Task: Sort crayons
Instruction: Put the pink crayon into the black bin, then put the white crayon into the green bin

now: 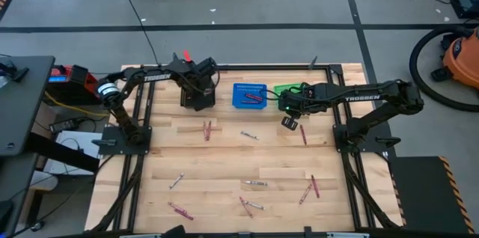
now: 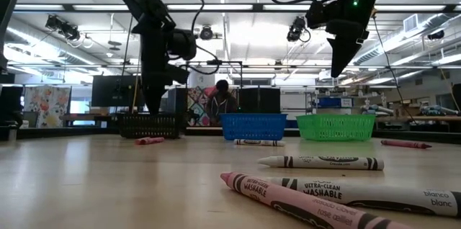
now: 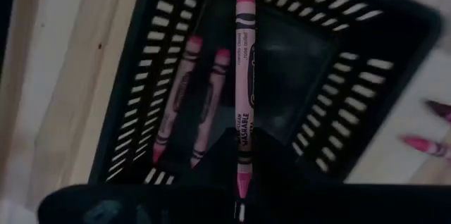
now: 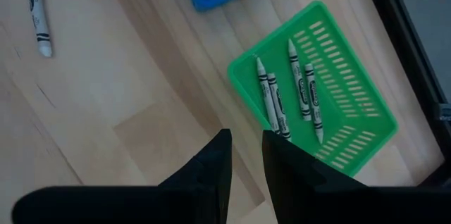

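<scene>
Crayon (image 3: 244,90) held between left end effector (image 3: 243,182) fingers.

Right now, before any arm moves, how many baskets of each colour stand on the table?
Black basket: 1
Blue basket: 1
Green basket: 1
Total: 3
</scene>
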You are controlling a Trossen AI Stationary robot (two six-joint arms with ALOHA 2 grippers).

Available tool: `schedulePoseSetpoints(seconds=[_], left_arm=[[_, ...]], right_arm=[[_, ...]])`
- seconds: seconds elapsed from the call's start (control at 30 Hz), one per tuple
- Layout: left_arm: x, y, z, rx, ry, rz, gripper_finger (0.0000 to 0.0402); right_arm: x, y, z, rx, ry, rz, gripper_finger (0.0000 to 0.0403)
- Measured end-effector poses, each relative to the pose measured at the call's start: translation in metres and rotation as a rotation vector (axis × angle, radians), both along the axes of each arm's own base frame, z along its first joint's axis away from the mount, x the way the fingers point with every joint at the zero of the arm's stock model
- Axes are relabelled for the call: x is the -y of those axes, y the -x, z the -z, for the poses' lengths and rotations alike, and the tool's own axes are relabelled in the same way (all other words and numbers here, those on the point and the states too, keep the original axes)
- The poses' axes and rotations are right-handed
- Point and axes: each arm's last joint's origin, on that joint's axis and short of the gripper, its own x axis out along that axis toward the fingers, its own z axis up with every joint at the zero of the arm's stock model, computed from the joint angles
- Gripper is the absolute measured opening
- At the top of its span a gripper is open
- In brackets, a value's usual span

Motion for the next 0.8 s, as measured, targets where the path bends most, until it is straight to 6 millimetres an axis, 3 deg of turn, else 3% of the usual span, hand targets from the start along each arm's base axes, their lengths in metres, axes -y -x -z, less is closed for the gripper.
schedulePoseSetpoints(seconds=[0.23, 0.57, 0.8], left_arm=[[-0.007, 0.006, 0.004, -0.022, 0.019, -0.054, 0.0045], [-0.008, 0.010, 0.005, -0.040, 0.033, -0.066, 0.0107], [0.014, 0.012, -0.010, -0.084, 0.056, 0.005, 0.0118]], right_arm=[[0.000, 0.000, 0.000, 0.000, -0.002, -0.002, 0.0087], [0.000, 0.000, 0.000, 0.000, -0.002, -0.002, 0.0087], [-0.001, 0.000, 0.000, 0.000, -0.002, -0.005, 0.0087]])
